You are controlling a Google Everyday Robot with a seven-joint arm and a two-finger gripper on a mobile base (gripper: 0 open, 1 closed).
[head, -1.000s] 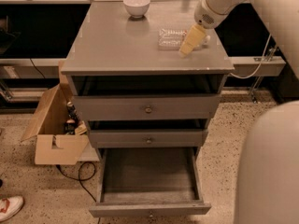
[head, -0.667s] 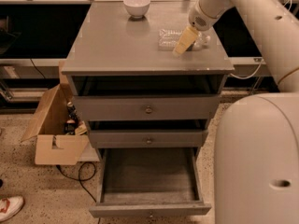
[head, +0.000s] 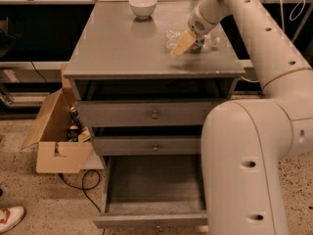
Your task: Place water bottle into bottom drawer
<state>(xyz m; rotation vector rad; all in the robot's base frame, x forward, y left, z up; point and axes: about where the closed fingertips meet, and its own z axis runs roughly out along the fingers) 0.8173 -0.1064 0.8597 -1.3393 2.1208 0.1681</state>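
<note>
Now, the gripper [head: 183, 43]: low over the right front part of the counter, its tan tip angled down and to the left, right against the water bottle.
Grip state: cannot be told from this view, as the tan tip shows as one wedge in front of the bottle.
Water bottle [head: 209, 41]: lying on its side on the counter, near the right edge, with clear plastic showing on both sides of the gripper; whether it is lifted off the surface cannot be told.
Counter [head: 122, 48]: the grey top of the cabinet, seen from the front and above.
White bowl [head: 143, 6]: upright at the back of the counter, left of the bottle and well apart from it.
Arm [head: 244, 28]: white and jointed, reaching in from the upper right down to the gripper; its bulky lower body fills the lower right and hides the cabinet's right side.
Top drawer [head: 127, 114]: grey front with a round knob, and a dark gap above it.
Middle drawer [head: 127, 145]: a shallower grey front with a knob, just below.
Bottom drawer [head: 146, 220]: pulled far out toward the camera, its inner floor in plain view, directly under the other two.
Cardboard box [head: 56, 151]: on the floor left of the cabinet, flaps open, with dark bottles standing inside.
Cable [head: 73, 180]: looping on the speckled floor below the box.
Shoe [head: 10, 218]: white with a red trim, at the bottom left corner.
</note>
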